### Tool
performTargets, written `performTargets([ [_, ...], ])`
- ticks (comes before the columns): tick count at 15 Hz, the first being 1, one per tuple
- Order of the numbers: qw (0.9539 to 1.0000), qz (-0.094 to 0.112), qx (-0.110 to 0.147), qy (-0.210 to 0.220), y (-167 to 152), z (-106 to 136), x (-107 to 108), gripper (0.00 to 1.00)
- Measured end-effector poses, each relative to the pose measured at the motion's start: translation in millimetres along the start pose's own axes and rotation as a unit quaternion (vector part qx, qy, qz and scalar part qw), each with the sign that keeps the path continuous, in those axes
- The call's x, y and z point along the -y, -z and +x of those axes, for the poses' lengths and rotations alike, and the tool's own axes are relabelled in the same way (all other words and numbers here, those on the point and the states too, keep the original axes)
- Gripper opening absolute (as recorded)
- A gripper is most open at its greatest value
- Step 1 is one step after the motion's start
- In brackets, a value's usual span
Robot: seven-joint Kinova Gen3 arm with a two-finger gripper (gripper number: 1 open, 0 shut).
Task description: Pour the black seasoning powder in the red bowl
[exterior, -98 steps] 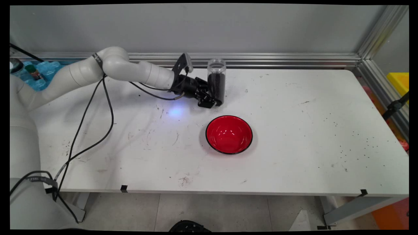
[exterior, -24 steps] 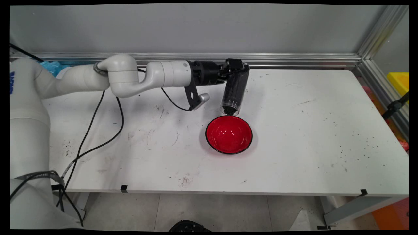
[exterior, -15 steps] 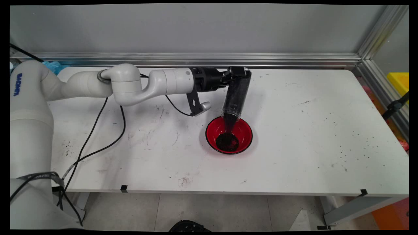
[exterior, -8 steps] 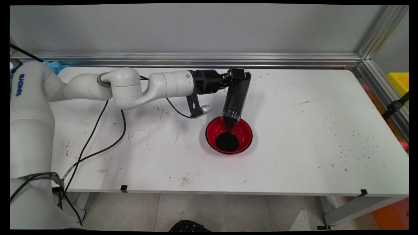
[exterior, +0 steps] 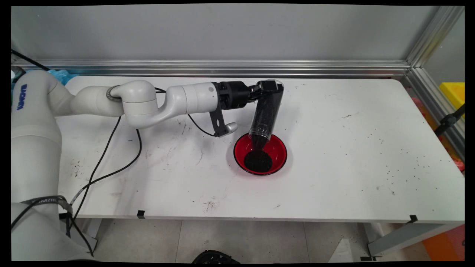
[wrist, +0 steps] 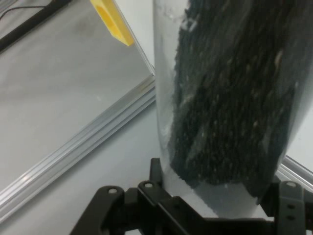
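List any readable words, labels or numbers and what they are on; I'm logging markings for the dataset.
"KINOVA", in blue letters running up the white arm link at the left edge of the main view; small but legible.
No lettering shows on the clear jar of dark grains held in the tool, on the red bowl, or on the table.

A scuffed white rectangular table (exterior: 334, 155) stands against a plain grey wall (exterior: 222, 33) edged by a ribbed aluminium rail (exterior: 297, 68). Beneath lies a pale tiled floor (exterior: 241, 241) (grey, with thin joints).
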Motion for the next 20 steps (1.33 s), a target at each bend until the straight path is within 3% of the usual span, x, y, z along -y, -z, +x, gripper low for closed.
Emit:
performTargets([
  [10, 1.0000, -0.001, 0.003, 0.006, 5.0, 2.3, 2.9, 0.00],
  [20, 0.9991, -0.009, 0.003, 0.042, 7.2, -0.5, 7.0, 0.00],
])
